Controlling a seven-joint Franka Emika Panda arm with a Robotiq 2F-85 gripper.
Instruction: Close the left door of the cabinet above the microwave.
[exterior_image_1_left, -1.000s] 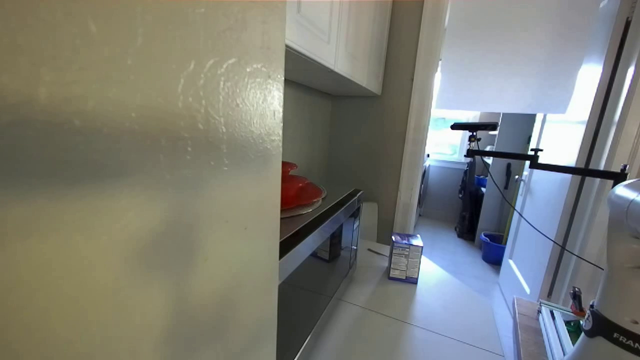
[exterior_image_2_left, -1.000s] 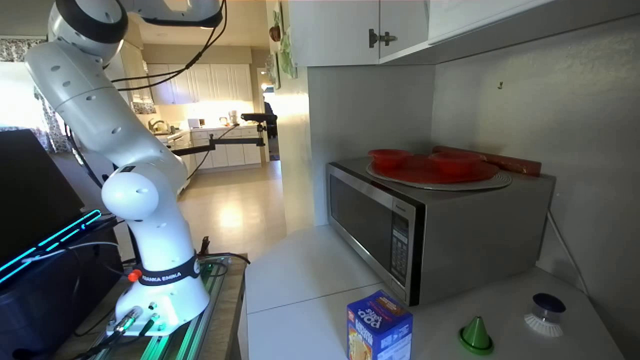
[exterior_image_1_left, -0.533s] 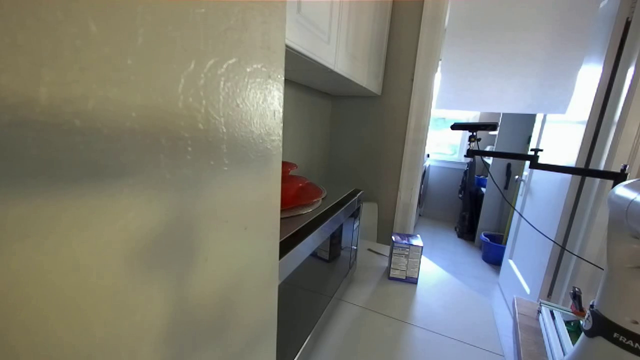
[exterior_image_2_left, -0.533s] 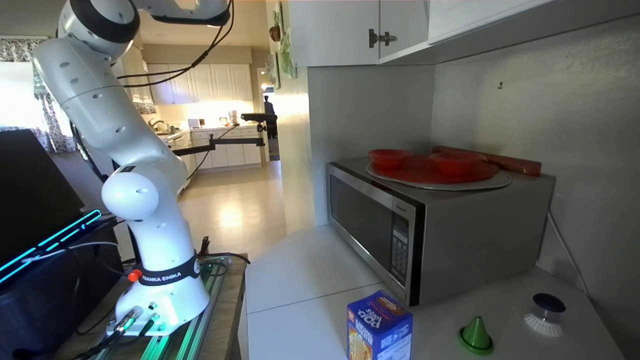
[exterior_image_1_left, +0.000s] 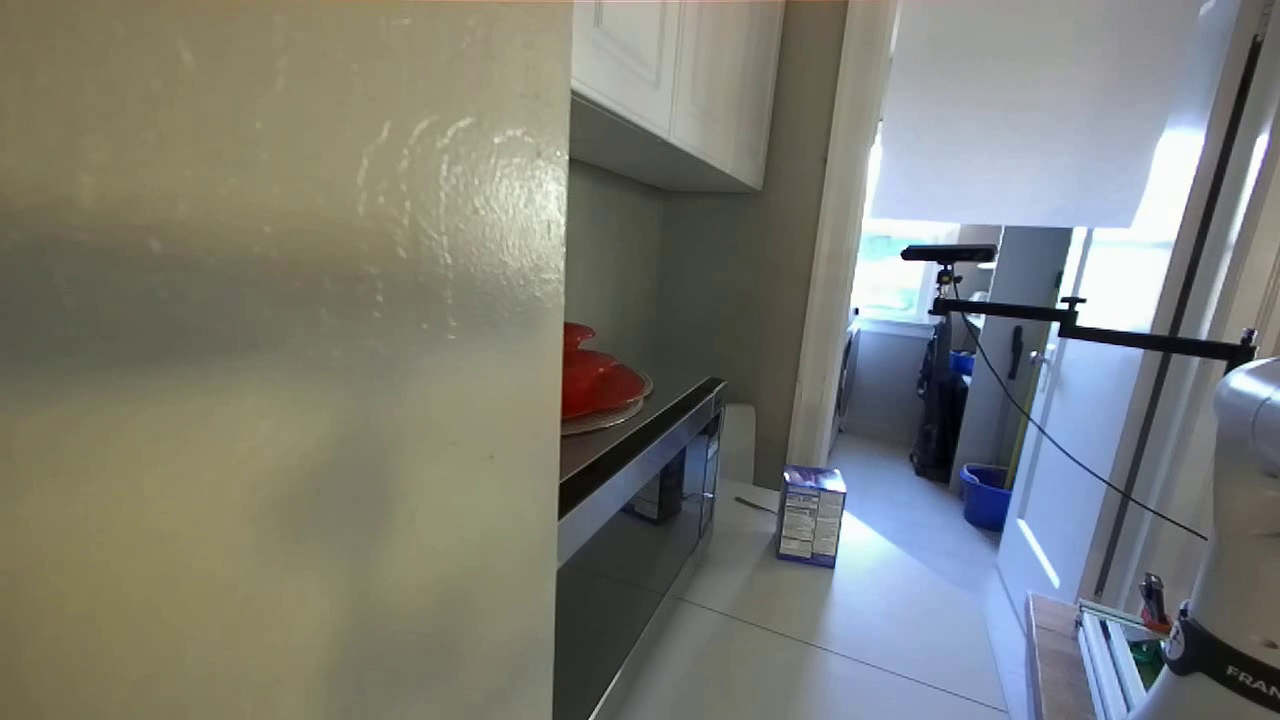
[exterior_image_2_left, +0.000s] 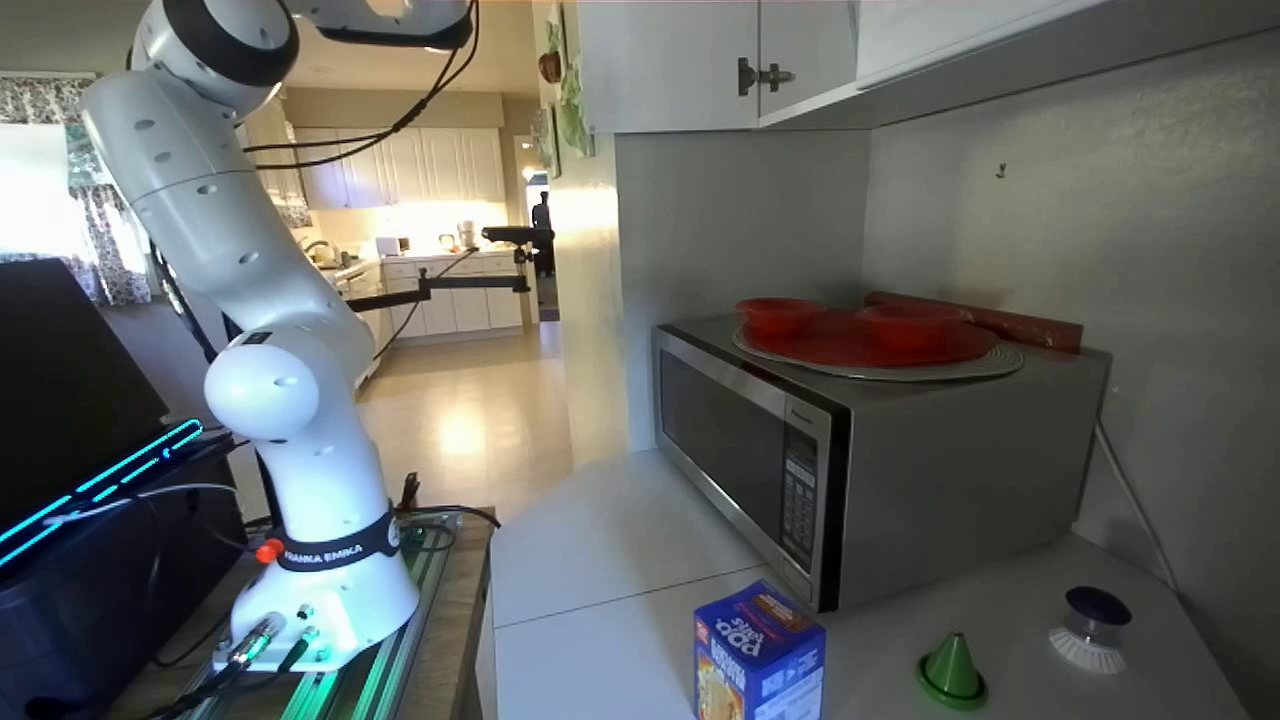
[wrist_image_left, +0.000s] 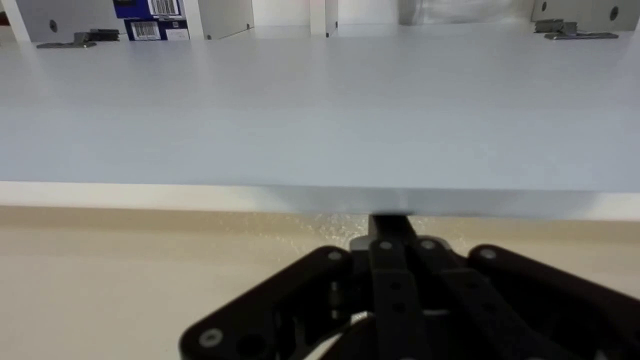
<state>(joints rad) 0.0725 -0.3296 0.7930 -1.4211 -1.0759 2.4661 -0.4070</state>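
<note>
Left door (exterior_image_2_left: 670, 65): open, jutting out from the cabinet (exterior_image_2_left: 960, 30), higher than the microwave (exterior_image_2_left: 740, 450); the wrist view gives you what looks like its inner face.
Fingers (wrist_image_left: 391, 229): clenched together as far as you can make out, grasping nothing; tips right at the free edge (wrist_image_left: 320, 200), touching or just short, can't tell.
Free edge: directly ahead of your tips; in the wrist view it runs side to side, so the door's long axis lies across the fingers.
Hinges (wrist_image_left: 567, 29): far side of the door, by the cabinet's inside; you're at the swinging end, likely good leverage.
Next push: probably wants your tips against the outer face, then a sweep round toward the opening; shoving straight at the edge would likely just load the hinges.
Arm (exterior_image_2_left: 270, 380): your only one; runs up out of frame in an exterior view; fingers not visible in both exterior views.
Hard to see: tip ends lost in the dark under the edge; outer face hidden from the wrist view; door top cut off; the wall panel (exterior_image_1_left: 280, 400) blocks much of an exterior view, left door not identifiable there.
</note>
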